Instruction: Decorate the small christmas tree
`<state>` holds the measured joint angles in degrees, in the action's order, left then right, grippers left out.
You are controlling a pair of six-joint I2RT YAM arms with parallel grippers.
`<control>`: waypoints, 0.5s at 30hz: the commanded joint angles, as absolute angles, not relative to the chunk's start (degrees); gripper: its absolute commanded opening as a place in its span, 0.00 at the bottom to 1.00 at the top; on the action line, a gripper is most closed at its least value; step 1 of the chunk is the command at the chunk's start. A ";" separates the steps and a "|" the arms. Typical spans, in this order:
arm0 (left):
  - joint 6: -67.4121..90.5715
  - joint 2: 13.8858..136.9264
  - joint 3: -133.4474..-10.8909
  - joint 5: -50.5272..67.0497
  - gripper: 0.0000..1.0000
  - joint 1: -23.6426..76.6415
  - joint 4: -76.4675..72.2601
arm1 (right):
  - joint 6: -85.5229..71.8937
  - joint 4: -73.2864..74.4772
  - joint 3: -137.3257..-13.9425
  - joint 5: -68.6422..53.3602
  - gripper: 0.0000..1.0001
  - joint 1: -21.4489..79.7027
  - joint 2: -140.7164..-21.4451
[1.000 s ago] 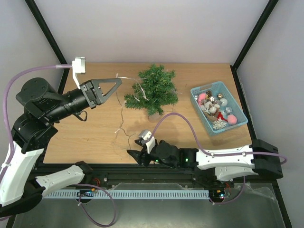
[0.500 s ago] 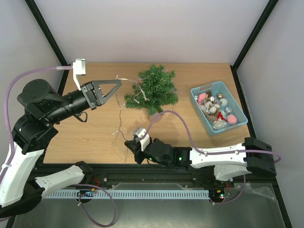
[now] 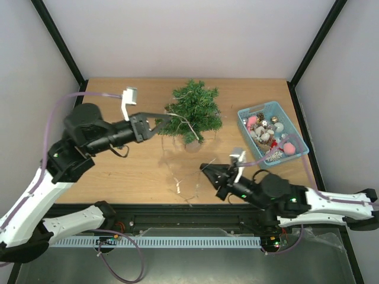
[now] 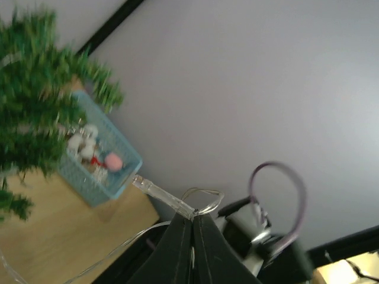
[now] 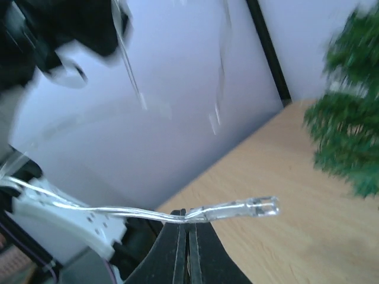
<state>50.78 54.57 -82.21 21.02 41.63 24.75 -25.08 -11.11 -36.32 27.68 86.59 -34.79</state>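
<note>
Standing just beside left tool [image 3: 158,120] is tree [image 3: 195,109].

L arm [image 3: 95,133] in to xmas tree [image 3: 192,109], R arm [image 3: 278,195] swung right, jaws nipped light wire [image 5: 237,208]

Small christmas tree [image 3: 192,112] is set far-ctr on table [image 3: 118,171], ornament basket [image 3: 256,107] to its R. Light string [image 3: 177,188] is strung from tree twd near edge.
</note>
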 commanded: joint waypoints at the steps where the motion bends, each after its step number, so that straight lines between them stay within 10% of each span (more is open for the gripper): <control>1: 52.03 55.96 -76.41 17.61 0.02 47.55 20.18 | -22.48 -1.57 -44.93 32.01 0.01 86.88 -29.67; 15: 49.69 71.27 -80.96 10.16 0.03 59.59 19.40 | -5.86 5.71 -73.11 50.52 0.01 86.92 -32.23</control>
